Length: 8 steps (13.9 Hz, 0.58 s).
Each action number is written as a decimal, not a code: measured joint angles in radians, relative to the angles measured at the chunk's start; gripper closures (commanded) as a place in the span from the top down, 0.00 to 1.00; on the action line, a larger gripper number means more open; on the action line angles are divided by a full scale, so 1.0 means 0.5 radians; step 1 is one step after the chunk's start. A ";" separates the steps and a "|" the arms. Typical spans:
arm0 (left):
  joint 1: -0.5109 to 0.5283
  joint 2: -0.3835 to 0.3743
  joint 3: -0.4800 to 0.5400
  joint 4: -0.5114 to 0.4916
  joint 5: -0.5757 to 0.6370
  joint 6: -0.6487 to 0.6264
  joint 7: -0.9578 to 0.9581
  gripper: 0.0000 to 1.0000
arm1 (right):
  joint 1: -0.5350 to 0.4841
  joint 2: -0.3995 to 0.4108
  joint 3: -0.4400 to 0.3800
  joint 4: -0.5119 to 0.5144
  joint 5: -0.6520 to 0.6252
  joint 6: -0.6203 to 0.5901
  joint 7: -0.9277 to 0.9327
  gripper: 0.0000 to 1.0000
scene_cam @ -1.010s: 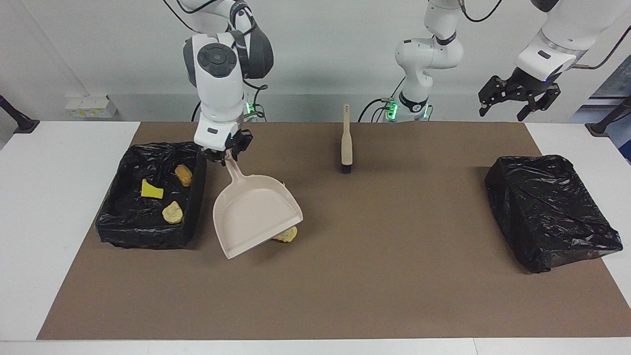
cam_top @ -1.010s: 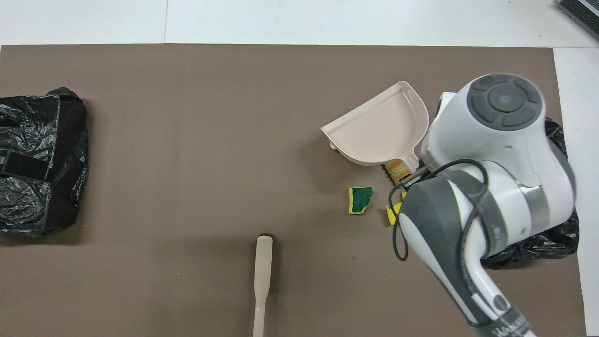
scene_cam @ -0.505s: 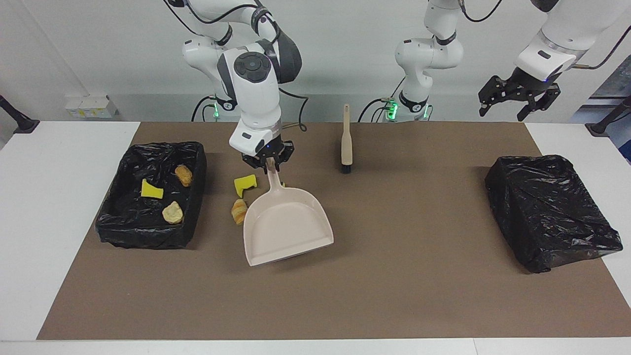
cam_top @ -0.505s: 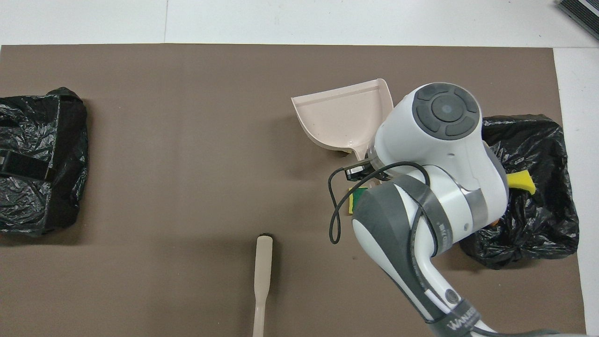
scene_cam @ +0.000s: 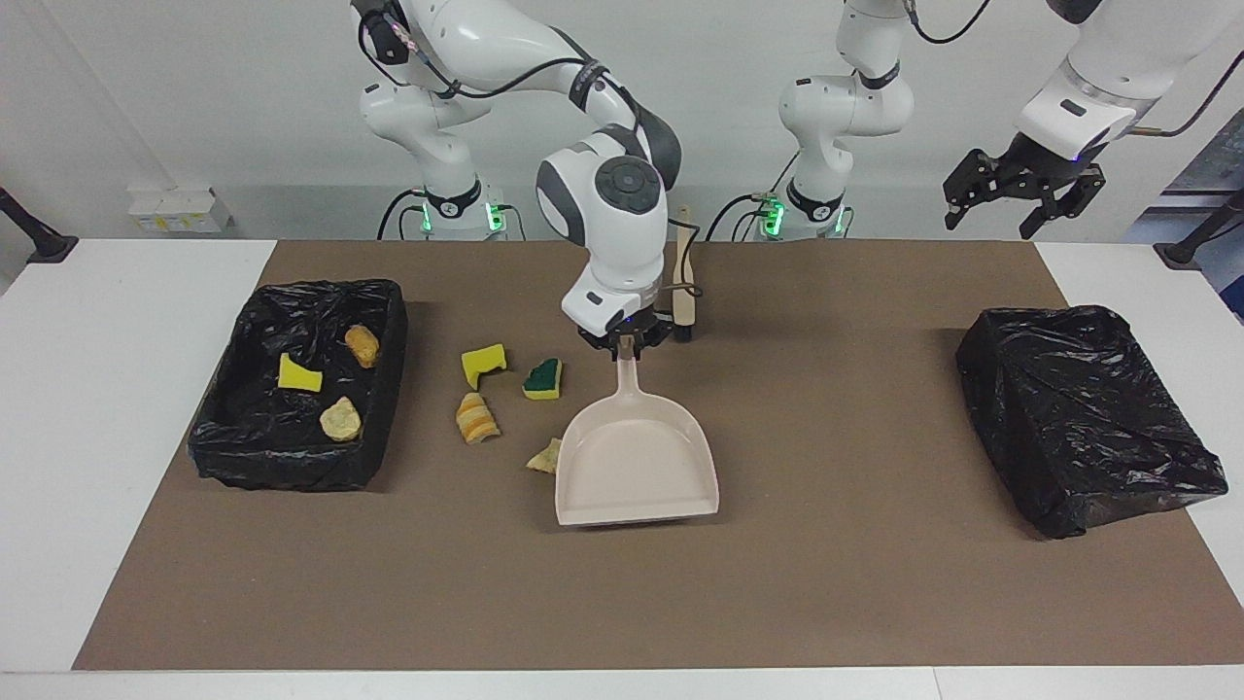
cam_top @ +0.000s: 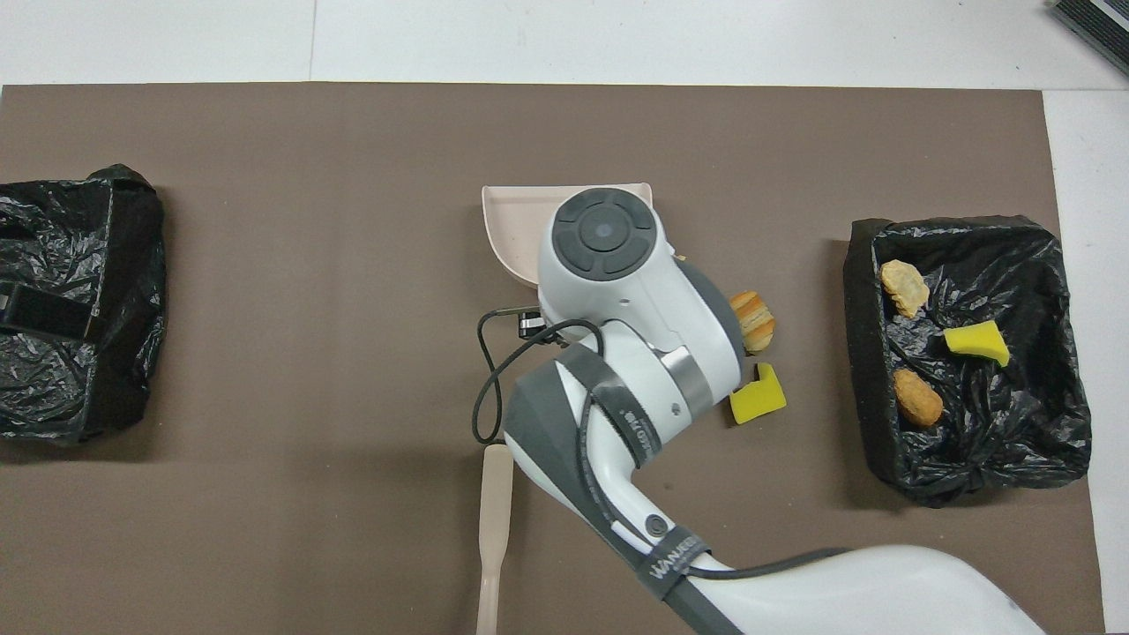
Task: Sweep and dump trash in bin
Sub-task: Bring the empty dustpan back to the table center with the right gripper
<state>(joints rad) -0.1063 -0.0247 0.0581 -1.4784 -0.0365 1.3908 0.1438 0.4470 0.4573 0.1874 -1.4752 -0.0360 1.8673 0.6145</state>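
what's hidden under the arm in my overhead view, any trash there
Observer: Yes. A green-topped sponge lies on the mat beside the dustpan handle, toward the right arm's end of the table.
Operator: is the dustpan gripped
Observer: Yes, the right hand is shut on the top of its handle.
Operator: where's the left hand, i can't see it at all
Observer: The left hand waits open, raised in the air over the left arm's end of the table.
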 measured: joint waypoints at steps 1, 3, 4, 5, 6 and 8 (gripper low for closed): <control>0.000 0.000 0.000 0.000 0.000 0.000 0.000 1.00 | 0.047 0.083 -0.004 0.081 -0.011 0.007 0.068 0.00; 0.000 0.000 0.000 0.000 0.000 0.000 0.000 1.00 | 0.127 0.234 -0.008 0.219 -0.050 0.050 0.173 0.00; 0.000 0.000 0.000 0.000 0.000 0.000 0.000 1.00 | 0.161 0.291 -0.009 0.258 -0.062 0.079 0.214 0.00; 0.000 0.000 0.000 0.000 0.000 0.000 0.000 1.00 | 0.196 0.336 -0.011 0.283 -0.072 0.099 0.260 0.00; 0.000 0.000 0.000 0.000 0.000 0.000 0.000 1.00 | 0.227 0.366 -0.013 0.296 -0.092 0.111 0.309 0.00; 0.000 0.000 0.000 0.000 0.000 0.000 0.000 1.00 | 0.276 0.378 -0.014 0.310 -0.112 0.096 0.360 0.56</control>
<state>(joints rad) -0.1062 -0.0247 0.0582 -1.4784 -0.0365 1.3908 0.1438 0.5848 0.6461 0.1802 -1.3201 -0.0920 1.9151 0.7947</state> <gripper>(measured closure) 0.000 0.683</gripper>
